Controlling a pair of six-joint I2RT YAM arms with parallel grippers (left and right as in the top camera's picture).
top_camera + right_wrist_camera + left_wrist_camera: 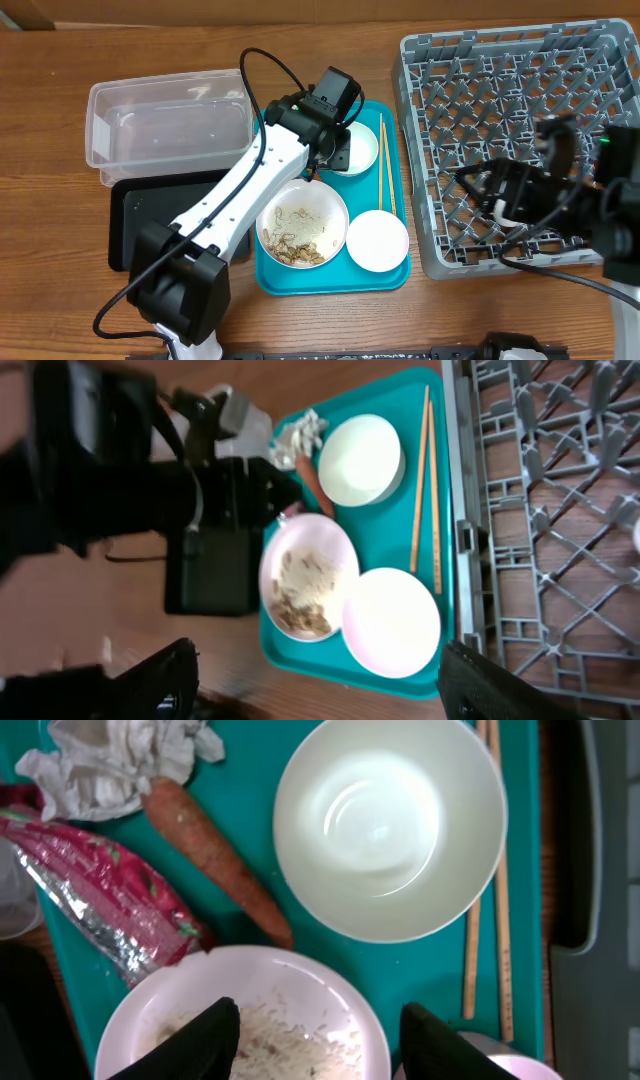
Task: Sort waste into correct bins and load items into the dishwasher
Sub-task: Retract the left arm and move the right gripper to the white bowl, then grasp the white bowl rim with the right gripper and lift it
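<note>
On the teal tray (330,279), a bowl (322,208) holds food scraps (295,245); left gripper (318,1020), right gripper (315,670) gape.

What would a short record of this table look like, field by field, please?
Teal tray: white bowl, second bowl holding food scraps, round dish, chopsticks, carrot, red packet, crumpled wrapper
Dish rack: right of the tray
Clear tub: empty, left of the tray
Black tray: next to the tub, partly under the left arm
Left gripper: open, above the second bowl
Right gripper: open, above the dish rack
</note>
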